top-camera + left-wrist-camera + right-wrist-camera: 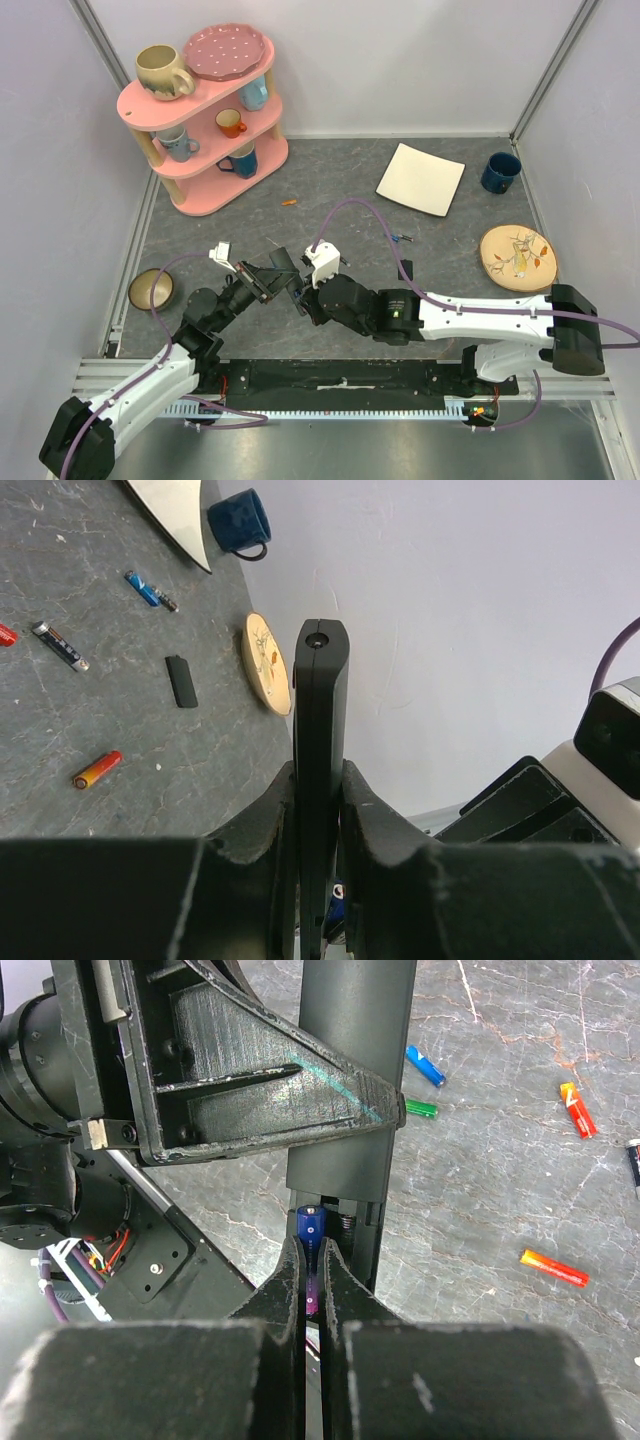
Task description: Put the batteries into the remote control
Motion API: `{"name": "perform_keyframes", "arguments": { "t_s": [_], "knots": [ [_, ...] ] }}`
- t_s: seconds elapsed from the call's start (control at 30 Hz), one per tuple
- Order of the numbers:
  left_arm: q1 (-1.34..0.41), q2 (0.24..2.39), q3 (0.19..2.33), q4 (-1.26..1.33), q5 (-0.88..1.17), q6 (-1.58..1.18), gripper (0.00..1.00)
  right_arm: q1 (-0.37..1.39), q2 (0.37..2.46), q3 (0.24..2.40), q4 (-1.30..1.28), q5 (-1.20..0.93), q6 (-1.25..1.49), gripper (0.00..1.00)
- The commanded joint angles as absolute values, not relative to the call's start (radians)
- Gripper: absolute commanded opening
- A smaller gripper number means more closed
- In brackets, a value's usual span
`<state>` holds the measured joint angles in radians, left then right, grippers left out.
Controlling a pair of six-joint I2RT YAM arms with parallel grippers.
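My left gripper [268,281] is shut on the black remote control [320,710] and holds it on edge above the table; in the left wrist view the jaws [320,780] clamp its flat sides. My right gripper [310,1247] is shut on a blue and purple battery [309,1226], whose tip sits in the open battery recess on the remote's back [355,1060]. A spring shows in the slot beside it. Loose batteries lie on the table: blue [425,1064], green [421,1108], red [577,1108] and orange [553,1267]. The black battery cover [181,680] lies flat nearby.
A pink shelf [205,110] with mugs stands at the back left. A white square plate [421,178], a blue mug [499,171] and a patterned round plate [516,257] are on the right. A bowl [151,289] sits at the left edge.
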<state>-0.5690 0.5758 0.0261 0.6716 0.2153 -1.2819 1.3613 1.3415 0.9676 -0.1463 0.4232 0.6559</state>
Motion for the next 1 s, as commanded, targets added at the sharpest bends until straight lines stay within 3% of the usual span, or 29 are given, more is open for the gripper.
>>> {"name": "perform_keyframes", "arguments": {
  "t_s": [0.0,0.8,0.97],
  "knots": [
    [-0.568,0.557,-0.069,0.788,0.155,-1.282,0.02,1.371,1.376,0.977,-0.225,0.365,0.681,0.00],
    [-0.568,0.546,-0.046,0.793,0.149,-1.285,0.02,1.371,1.414,0.971,-0.259,0.363,0.707,0.00],
    [-0.568,0.548,-0.060,0.793,0.155,-1.289,0.02,1.368,1.417,1.006,-0.290,0.400,0.707,0.07]
  ]
}}
